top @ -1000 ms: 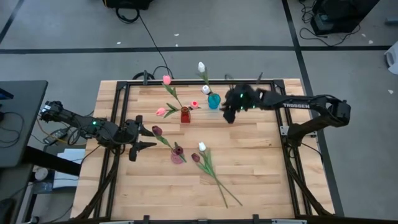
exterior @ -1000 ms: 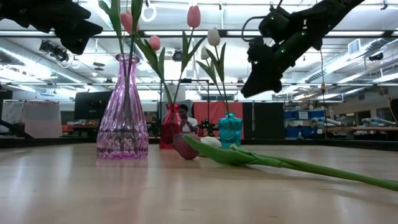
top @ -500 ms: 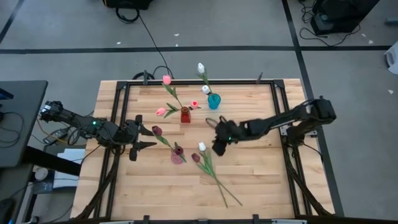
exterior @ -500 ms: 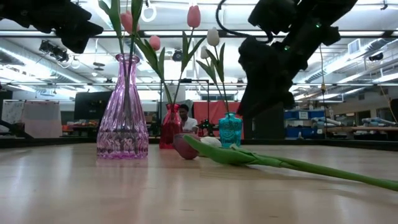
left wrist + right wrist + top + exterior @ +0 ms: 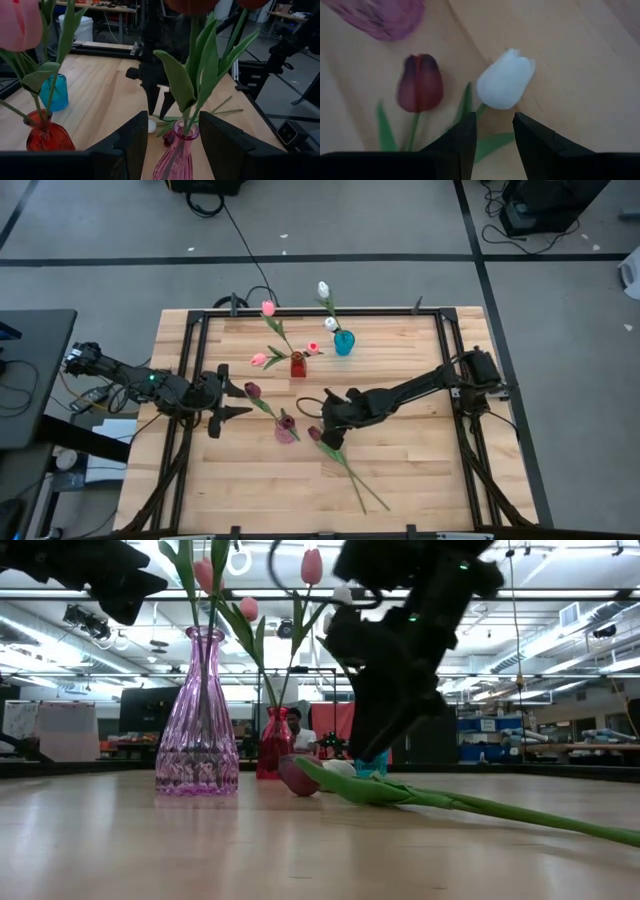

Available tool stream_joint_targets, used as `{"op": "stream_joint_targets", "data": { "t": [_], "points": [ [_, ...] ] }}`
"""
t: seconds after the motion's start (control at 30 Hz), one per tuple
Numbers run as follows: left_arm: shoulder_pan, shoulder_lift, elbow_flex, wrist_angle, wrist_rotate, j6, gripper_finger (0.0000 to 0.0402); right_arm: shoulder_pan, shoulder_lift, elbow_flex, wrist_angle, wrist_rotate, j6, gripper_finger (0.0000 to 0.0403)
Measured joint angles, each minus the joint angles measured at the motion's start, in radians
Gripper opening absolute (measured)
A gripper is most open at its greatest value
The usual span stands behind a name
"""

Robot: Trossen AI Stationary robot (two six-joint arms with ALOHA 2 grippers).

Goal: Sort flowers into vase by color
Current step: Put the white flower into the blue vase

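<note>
Two tulips lie flat on the table: a white head [image 5: 506,85] and a maroon head [image 5: 420,89] [image 5: 314,434], stems [image 5: 355,480] trailing toward the near edge. My right gripper [image 5: 492,132] [image 5: 328,423] is open and hangs low over the white tulip, one finger on either side of its stem just below the head, without touching it. The pink glass vase [image 5: 286,427] holds maroon tulips, the red vase [image 5: 298,365] pink ones and the teal vase [image 5: 344,342] white ones. My left gripper [image 5: 238,400] waits open, left of the pink vase [image 5: 172,155].
The three vases stand in the middle and far part of the table, the pink one right beside the lying tulips. Bare wood [image 5: 420,470] stretches to the near and right edges. A black frame rail [image 5: 460,440] lines the table's sides. In the low view, a person sits far behind.
My right gripper has swung from beside the teal vase toward the near-left and dropped low over the white tulip lying on the table. The flowers and vases have stayed where they were.
</note>
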Motion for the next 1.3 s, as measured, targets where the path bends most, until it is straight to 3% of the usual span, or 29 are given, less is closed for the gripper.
{"op": "stream_joint_targets", "data": {
  "t": [0.27,0.9,1.2,1.3],
  "points": [
    [0.000,0.000,0.000,-0.009,-0.010,-0.027,0.0181,0.024,0.085,0.159,-0.150,-0.004,-0.002,0.0142],
    [0.000,0.000,-0.010,-0.027,-0.014,-0.045,0.0181,0.058,0.084,0.150,-0.171,-0.057,0.044,0.0118],
    [0.000,0.000,-0.011,-0.032,-0.015,-0.051,0.0181,0.104,0.076,0.150,-0.214,-0.338,0.125,0.0122],
    [0.000,0.000,-0.011,-0.029,-0.018,-0.051,0.0181,0.111,0.085,0.150,-0.204,-0.349,0.147,0.0122]
  ]
}}
